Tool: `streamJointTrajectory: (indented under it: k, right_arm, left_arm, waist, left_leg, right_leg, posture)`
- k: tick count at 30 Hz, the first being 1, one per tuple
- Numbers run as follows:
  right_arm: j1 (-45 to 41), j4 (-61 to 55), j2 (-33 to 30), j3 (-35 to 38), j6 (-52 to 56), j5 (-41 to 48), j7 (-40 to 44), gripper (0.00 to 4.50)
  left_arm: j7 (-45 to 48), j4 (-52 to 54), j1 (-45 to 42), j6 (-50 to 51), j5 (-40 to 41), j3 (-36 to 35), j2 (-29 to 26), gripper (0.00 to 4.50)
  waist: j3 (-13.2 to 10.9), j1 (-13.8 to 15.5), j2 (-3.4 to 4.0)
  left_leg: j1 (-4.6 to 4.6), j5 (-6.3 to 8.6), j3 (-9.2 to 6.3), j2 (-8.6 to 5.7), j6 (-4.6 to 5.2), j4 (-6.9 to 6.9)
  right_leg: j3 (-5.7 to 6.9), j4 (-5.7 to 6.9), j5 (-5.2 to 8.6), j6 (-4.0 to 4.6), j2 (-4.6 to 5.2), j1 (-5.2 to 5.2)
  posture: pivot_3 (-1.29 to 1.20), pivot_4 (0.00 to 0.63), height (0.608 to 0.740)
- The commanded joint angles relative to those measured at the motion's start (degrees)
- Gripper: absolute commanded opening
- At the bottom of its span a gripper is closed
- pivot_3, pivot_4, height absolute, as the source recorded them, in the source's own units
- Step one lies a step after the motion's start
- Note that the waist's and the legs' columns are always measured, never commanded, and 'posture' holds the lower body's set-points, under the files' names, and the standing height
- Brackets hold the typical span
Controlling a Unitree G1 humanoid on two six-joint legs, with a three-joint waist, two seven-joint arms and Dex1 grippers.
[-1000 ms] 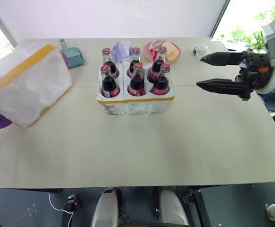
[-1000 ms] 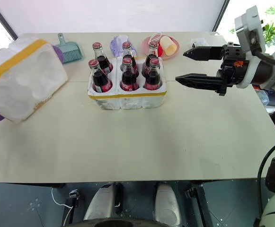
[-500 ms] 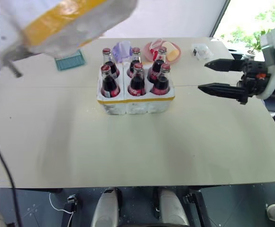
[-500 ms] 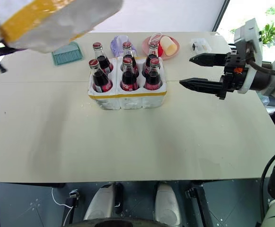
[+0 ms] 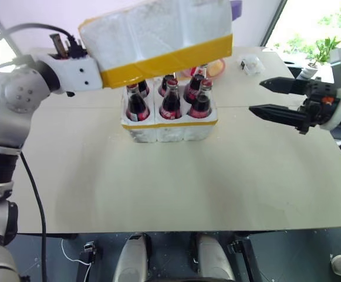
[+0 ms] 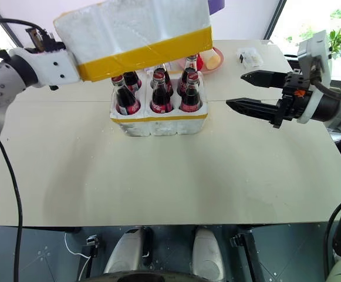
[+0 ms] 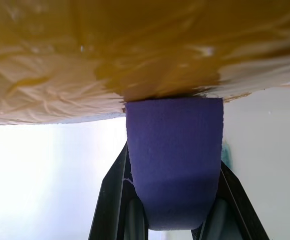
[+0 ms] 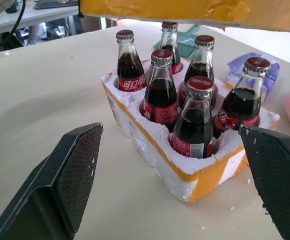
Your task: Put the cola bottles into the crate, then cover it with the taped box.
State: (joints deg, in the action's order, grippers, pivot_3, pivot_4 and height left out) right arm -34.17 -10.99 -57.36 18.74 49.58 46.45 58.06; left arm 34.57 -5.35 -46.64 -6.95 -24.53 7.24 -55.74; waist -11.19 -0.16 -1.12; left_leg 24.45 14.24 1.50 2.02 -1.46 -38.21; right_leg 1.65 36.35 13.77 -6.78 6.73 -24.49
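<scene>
Left gripper point(image 7: 172, 220), fingers clamped on a purple strap point(image 7: 174, 160), holds the yellow-banded white styrofoam taped box point(image 6: 135, 32) above the six dark, red-capped glass cola bottles point(image 6: 158, 91) seated in the low white styrofoam crate point(image 6: 158, 123), ready for covering; right gripper point(image 6: 243, 91) waits beside, fingers apart.

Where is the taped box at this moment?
In the head views the taped box is in the air, held by the left tool, just above the cola bottles standing in the crate.
</scene>
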Motion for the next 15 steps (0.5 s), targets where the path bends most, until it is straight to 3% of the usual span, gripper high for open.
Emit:
streamJointTrajectory:
  k: [1,7,15]
  right_arm:
    - [-0.19,-1.59,0.24,2.48,-0.34,1.68,-1.18,4.50]
    - [-0.67,-1.60,1.25,1.80,-0.76,2.28,-2.51,4.50]
    - [-0.13,-2.28,1.84,1.84,-0.89,2.88,-3.24,4.50]
  left_arm:
    - [-3.94,2.50,1.24,-5.74,-8.95,2.32,-2.67,0.40]
    - [-8.47,1.99,1.69,-9.32,-16.73,4.23,-2.08,0.40]
    - [-11.60,-1.70,4.45,-11.99,-19.38,4.48,-2.26,0.40]
  waist:
    - [0.00,0.05,0.00]
    - [0.00,0.67,0.00]
    - [0.01,0.59,0.01]
  left_leg:
    - [0.00,0.00,0.00,0.00,0.00,0.00]
    - [0.00,0.00,0.01,0.00,0.00,0.00]
    - [-0.02,0.00,0.01,0.00,0.00,0.01]
  right_leg:
    - [0.00,-0.01,0.00,0.00,0.00,0.00]
    - [-0.01,-0.01,0.00,0.00,0.00,0.00]
    - [0.00,-0.01,0.00,0.00,0.00,0.00]
  posture:
    - [0.00,0.150,0.736]
    - [0.00,0.150,0.736]
    - [0.00,0.150,0.736]
